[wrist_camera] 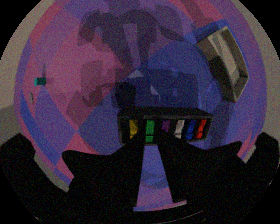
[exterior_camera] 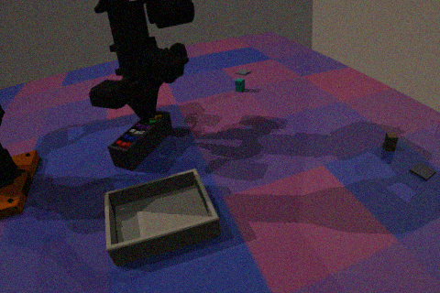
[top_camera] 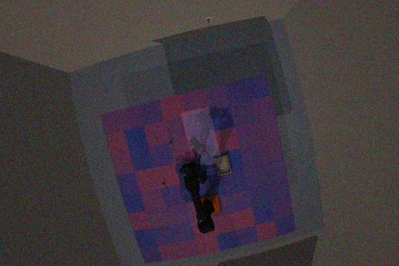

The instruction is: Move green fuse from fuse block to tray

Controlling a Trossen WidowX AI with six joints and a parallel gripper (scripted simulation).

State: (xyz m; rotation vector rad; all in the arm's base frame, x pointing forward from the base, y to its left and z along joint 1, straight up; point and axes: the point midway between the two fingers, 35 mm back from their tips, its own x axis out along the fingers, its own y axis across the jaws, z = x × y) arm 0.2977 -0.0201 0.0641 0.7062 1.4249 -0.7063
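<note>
The dark fuse block holds a row of coloured fuses. The green fuse sits in it between the yellow fuse and the purple fuse. My gripper points down at the green fuse with its fingers slightly apart. In the wrist view the green fuse shows at the gap between the fingertips; whether they touch it is too dark to tell. The grey tray stands empty to one side of the block.
The white, blue and red fuses stand in the same row, beyond the purple one. A teal block and a dark yellowish block stand farther off, with a flat tile. The orange arm base is near the block.
</note>
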